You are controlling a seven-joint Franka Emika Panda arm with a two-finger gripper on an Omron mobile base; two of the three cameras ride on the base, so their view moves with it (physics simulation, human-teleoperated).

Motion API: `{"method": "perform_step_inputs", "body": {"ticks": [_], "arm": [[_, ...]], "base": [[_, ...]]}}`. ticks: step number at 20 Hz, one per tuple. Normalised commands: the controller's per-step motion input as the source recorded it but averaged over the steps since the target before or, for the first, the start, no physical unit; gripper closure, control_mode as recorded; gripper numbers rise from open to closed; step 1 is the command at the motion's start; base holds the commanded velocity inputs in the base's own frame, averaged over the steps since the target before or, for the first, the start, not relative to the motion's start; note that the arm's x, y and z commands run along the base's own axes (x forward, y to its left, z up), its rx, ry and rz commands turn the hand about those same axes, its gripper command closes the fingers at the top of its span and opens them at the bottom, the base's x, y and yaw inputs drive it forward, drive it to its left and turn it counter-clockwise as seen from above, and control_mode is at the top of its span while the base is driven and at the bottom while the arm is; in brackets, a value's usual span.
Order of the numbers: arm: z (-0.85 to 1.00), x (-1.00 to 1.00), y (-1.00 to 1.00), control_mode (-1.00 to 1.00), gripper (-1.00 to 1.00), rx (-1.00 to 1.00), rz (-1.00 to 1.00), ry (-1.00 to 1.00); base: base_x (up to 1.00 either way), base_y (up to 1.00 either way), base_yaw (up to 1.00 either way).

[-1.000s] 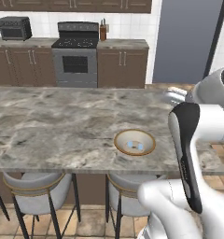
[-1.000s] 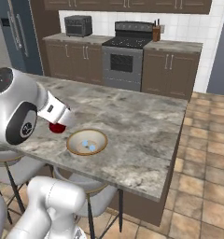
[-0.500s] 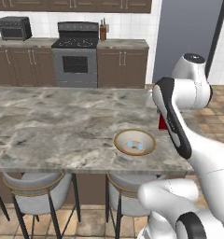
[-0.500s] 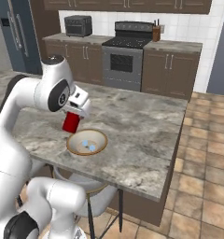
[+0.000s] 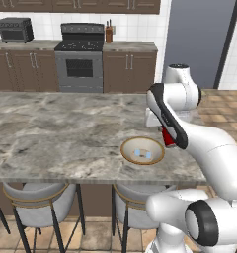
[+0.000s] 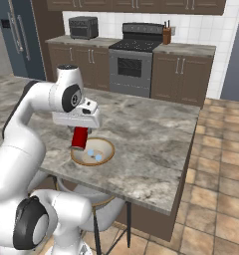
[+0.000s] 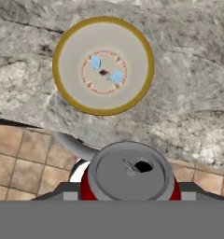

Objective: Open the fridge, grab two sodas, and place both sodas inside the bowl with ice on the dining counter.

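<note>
can (image 6: pixel 80 138) is held in the fingers (image 6: pixel 80 135), upright, red with a pale top, and it hangs above the table (image 6: pixel 151 134) just beside the near rim of the bowl (image 6: pixel 92 152). in the hand view the can (image 7: pixel 130 173) sits at the bottom, its grey lid facing the camera, and the bowl (image 7: pixel 103 65) lies further ahead, not under it. so the can is not yet over the middle of the bowl, i think; it is nearer to the table edge, because brown floor tiles show beside it in that view.

risk from here: if the fingers let go now, the can may hit the wooden rim, tip the bowl, or roll off the near edge of the table to the floor. the cause would be this offset between can and bowl. a drop from this height could also make the can bounce out, since the bowl is shallow. inside the bowl there are two small pale blue ice pieces (image 7: pixel 95 62), and no other can, so this looks like the first soda of the two.

the fingers grip the can from its two sides, closed on its body, with the can pointing down toward the table. in the left base view the can (image 5: pixel 167 138) shows partly behind the white arm, just right of the bowl (image 5: pixel 142 150).
</note>
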Motion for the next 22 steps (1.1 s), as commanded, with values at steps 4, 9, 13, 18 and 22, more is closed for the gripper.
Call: {"method": "perform_step_inputs", "body": {"ticks": [4,9,13,18,22], "arm": [[-0.28,0.39,0.17,-1.0,1.0,-0.04,0.1,0.19],[-0.24,0.47,0.09,-1.0,1.0,0.0,0.11,0.12],[-0.4,0.4,0.03,-1.0,1.0,0.0,0.11,0.01],[-0.5,0.26,0.0,-1.0,1.0,-0.02,0.12,0.0],[-0.46,0.18,0.0,-1.0,1.0,-0.01,0.11,-0.01]], "base": [[0.0,0.0,0.0],[0.0,0.0,0.0],[0.0,0.0,0.0],[0.0,0.0,0.0],[0.0,0.0,0.0]]}}
